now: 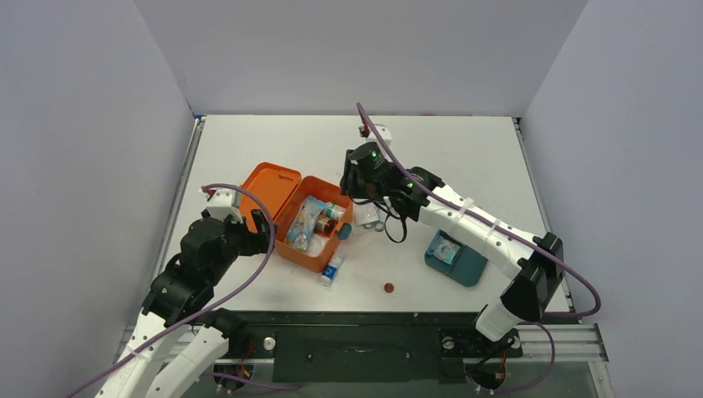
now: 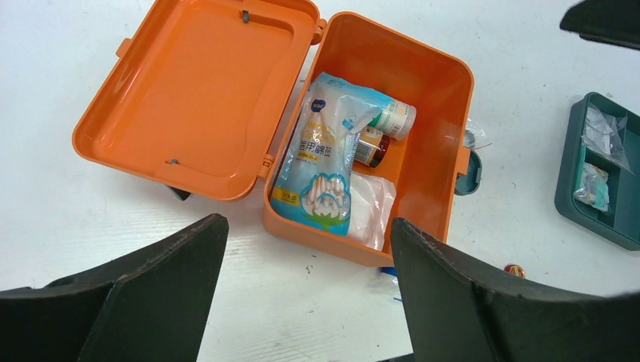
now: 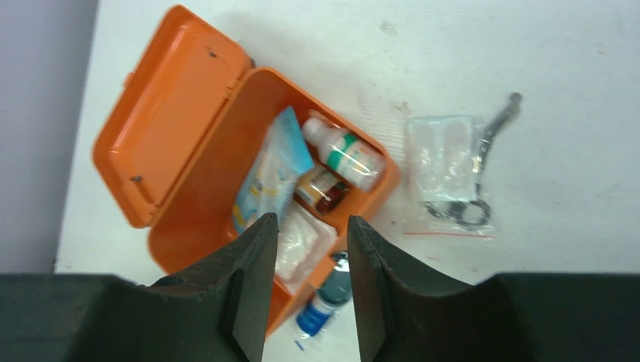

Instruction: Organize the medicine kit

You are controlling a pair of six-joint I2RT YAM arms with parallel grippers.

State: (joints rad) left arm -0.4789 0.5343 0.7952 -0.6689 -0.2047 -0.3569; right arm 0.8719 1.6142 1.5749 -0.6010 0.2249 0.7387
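Hovering above the open medicine kit (image 3: 173, 113), the right gripper (image 3: 309, 283) has its fingers a narrow gap apart with nothing between them. The left gripper (image 2: 309, 302) has its fingers spread wide, equally empty.

From the right wrist, the kit lies just ahead of the fingertips, its near wall crossing under the gap. A small blue-capped bottle (image 3: 321, 308) lies on the table just outside that wall, in line with the gap. A clear bag of scissors (image 3: 459, 170) lies beyond the outer side of one finger, apart from the kit.

The step in hand is probably collecting one of these loose items. For the bottle, the fingers should widen first, then descend straddling its narrow axis. The pad nearest the wall should stay clear of it so the kit is not nudged.

From the left wrist, the kit sits ahead of the fingertips, centred between them. It is orange and rectangular, its lid laid flat back on the hinges, with a teal latch (image 2: 469, 170) on the front wall. Inside lie a cotton-swab bag (image 2: 324, 151), a white bottle (image 2: 394, 118), a brown bottle (image 2: 370, 147) and a white packet (image 2: 375, 207).
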